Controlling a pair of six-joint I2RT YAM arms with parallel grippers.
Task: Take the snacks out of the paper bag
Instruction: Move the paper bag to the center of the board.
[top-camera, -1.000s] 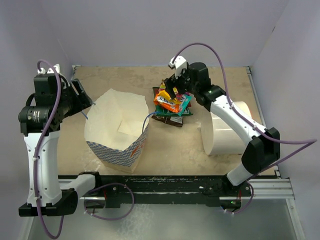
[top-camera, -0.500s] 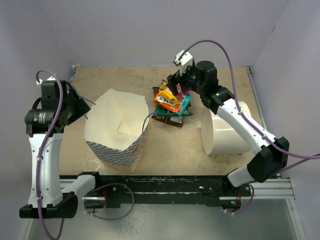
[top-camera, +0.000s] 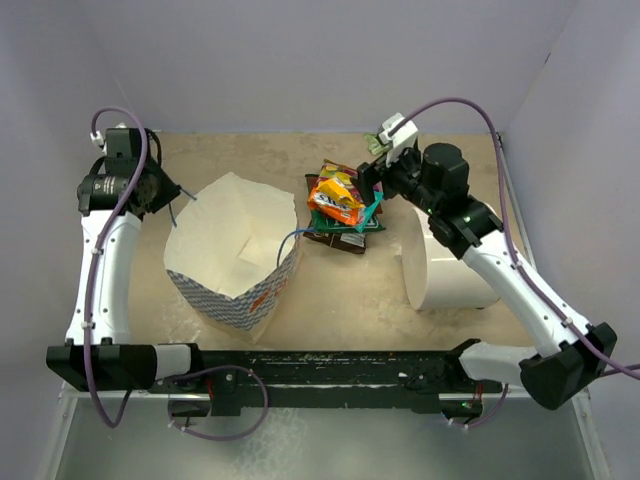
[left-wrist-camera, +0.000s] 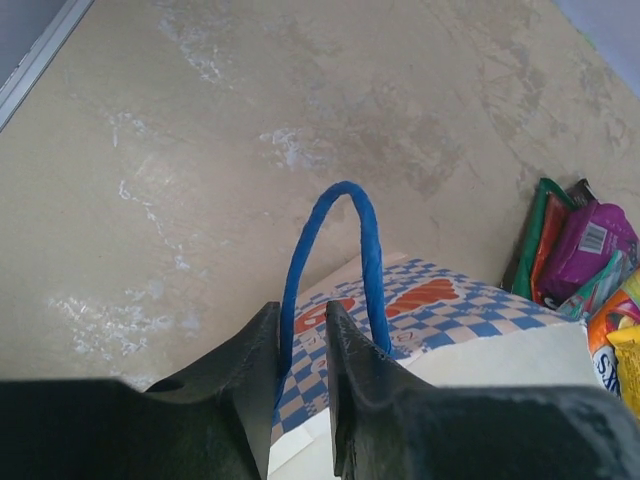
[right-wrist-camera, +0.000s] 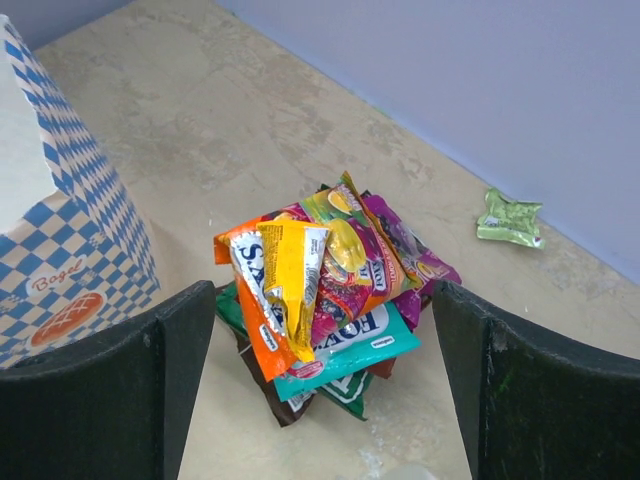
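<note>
Left end effector (left-wrist-camera: 302, 312): jaws nearly together around one strand of blue handle (left-wrist-camera: 340, 200) of paper bag (left-wrist-camera: 450, 300), can't tell if clamped. Right end effector (right-wrist-camera: 320, 298): jaws wide apart, facing snacks (right-wrist-camera: 330, 265), piled on worktop (right-wrist-camera: 200, 120) right of bag.

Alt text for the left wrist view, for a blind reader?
A thin blue string handle loops up from the white, blue-checked paper bag, one strand running between the narrowly parted dark fingers of the left gripper. Shiny snack packets lie at right on the beige table.
</note>
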